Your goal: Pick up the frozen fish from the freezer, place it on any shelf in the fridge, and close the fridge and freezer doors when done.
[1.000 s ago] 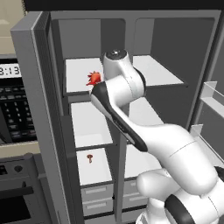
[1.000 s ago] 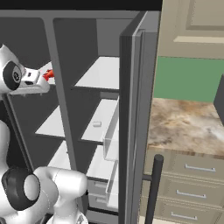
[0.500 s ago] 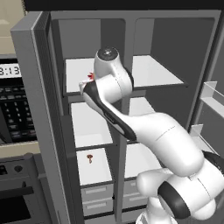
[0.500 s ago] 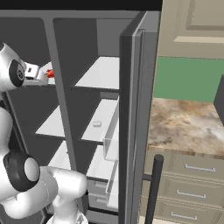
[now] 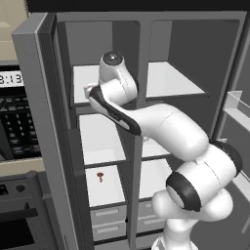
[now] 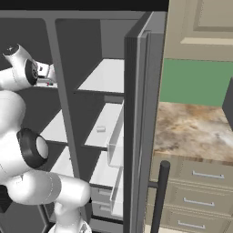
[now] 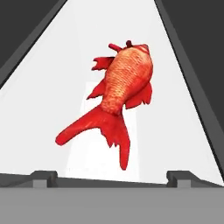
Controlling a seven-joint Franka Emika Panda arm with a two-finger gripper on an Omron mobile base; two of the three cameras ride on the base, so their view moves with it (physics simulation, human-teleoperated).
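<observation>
The frozen fish [image 7: 124,87] is bright red with splayed fins and lies on a white shelf [image 7: 39,113] of the freezer [image 5: 97,136], its tail toward me. My gripper [image 7: 113,178] is open just short of the tail, and its fingertips [image 7: 46,176] stand wide to either side with nothing between them. From the right base view the gripper [image 6: 50,75] reaches into the freezer's upper shelf level. The arm hides the fish in the left base view. The fridge [image 5: 185,97] stands open beside it with a bare white shelf [image 5: 171,80]. Both doors [image 5: 41,127] [image 6: 141,118] are open.
A small dark red-brown blob with a stem [image 5: 100,177] sits on a lower freezer shelf. Grey drawers [image 5: 107,215] fill the bottom. The fridge door's white bins [image 5: 237,105] jut out at right. A black oven panel [image 5: 14,112] is left; a marble counter [image 6: 195,132] is right.
The arm has swung left and deeper into the freezer's upper shelf, toward the fish. Its hand now covers the fish in the left base view. The jaws stay open.
</observation>
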